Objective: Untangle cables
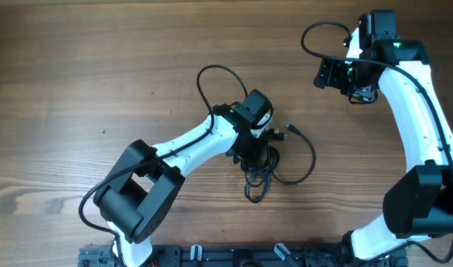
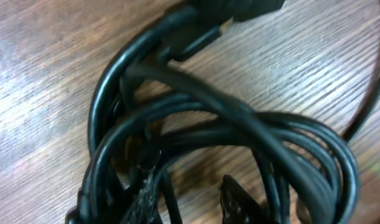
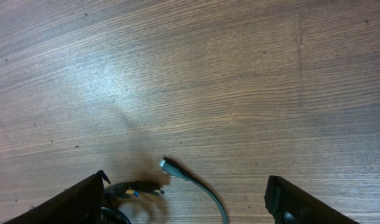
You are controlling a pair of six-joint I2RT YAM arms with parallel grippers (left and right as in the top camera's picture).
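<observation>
Where the table [image 1: 78,67] is midmost, the cables [image 1: 259,179] lie as one knotted black bundle, a loose loop trailing to the right. Left tool [image 2: 190,202]: low over the bundle, fingers parted, strands lying beside them. Right tool [image 1: 326,74]: well apart at the far right, fingers spread wide, holding nothing.

No legible text, label, brand, number or sign showing in any view. Nothing readable appearing on cables [image 2: 239,115] or on wooden table [image 3: 190,74].
</observation>
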